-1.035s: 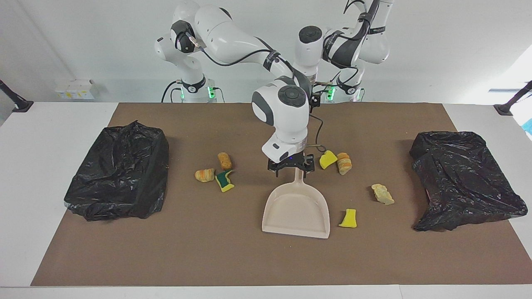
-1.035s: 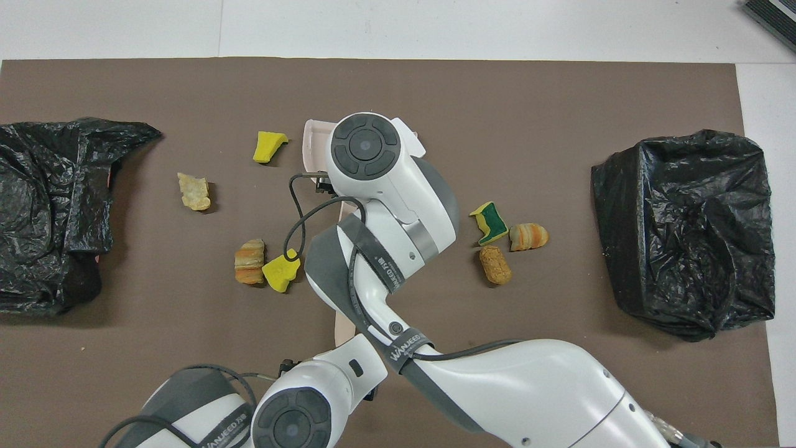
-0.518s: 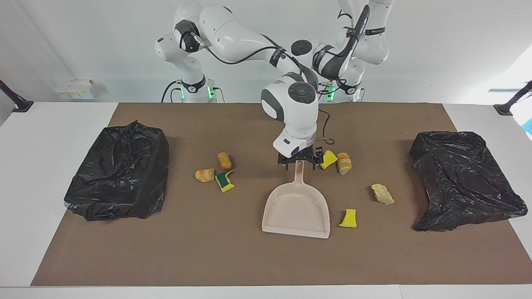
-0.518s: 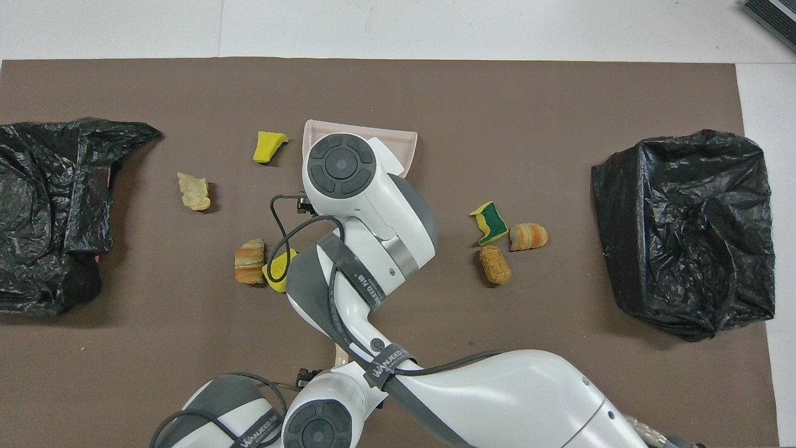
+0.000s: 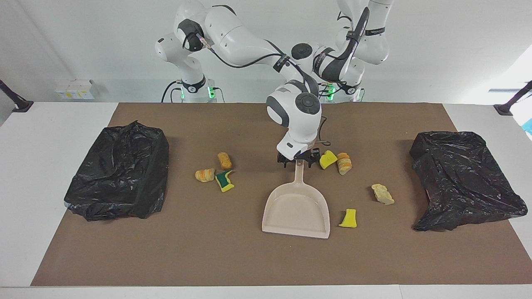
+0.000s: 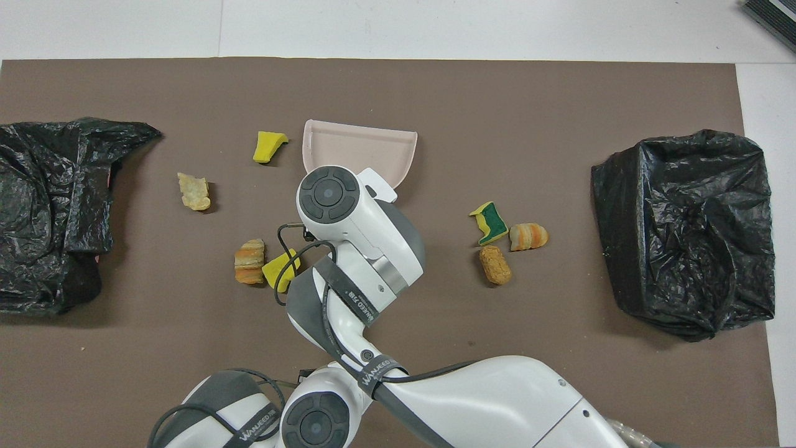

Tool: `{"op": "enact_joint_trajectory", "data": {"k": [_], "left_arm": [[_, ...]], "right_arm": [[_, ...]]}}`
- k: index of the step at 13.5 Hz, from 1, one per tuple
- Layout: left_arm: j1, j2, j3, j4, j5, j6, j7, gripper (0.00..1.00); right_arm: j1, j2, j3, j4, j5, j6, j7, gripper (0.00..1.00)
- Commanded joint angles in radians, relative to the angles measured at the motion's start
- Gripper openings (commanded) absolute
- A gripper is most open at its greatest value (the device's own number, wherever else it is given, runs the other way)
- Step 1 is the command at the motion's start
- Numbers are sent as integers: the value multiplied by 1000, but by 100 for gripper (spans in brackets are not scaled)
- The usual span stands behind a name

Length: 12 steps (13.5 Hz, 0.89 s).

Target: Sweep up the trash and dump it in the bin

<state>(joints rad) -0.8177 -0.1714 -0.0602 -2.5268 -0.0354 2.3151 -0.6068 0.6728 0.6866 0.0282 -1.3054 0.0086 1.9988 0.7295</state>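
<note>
Foam trash chunks (image 5: 337,162) flank the smooth beige dustpan (image 5: 296,209); right tool (image 5: 297,159) straddles its handle, grip unclear; left tool partly open, hidden.

Right gripper (image 5: 297,160) sits over the dustpan (image 5: 296,209) handle. A yellow chunk (image 5: 328,159) crowds it toward the left arm's end; bare mat (image 5: 257,158) lies toward the right arm's end.

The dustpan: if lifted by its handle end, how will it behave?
The dustpan is probably stiff: it looks like moulded plastic. Held at the handle's end, where the left gripper is, its wide scoop may tip downward. Pushed, it likely slides flat.
</note>
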Motion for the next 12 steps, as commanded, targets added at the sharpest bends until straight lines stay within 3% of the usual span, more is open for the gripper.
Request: {"op": "enact_joint_trajectory", "data": {"k": [1,2,4,5,8,12], "left_arm": [[9,4,7,3,-9,1,24,0],[9,6,7,5,-9,0,21,0],[9,4,7,8,-9,-20,22,0],[9,4,7,10,-9,-23,15,0],[8,4,7,10,-9,-29,13,0],[6,3,8,10,-9,-48,9,0]], "right_arm": [[-7,-42,6,-60,-27,70,24,60],[-9,-41,4,-55,-36,75,25,51],[-13,-42,6,-51,-48,100,22,49],[-13,-42,4,-51,-48,106,22,43],[-13,-42,6,-51,-55,121,24,0],[-15,-71,-7,-52,-58,101,11,0]]}}
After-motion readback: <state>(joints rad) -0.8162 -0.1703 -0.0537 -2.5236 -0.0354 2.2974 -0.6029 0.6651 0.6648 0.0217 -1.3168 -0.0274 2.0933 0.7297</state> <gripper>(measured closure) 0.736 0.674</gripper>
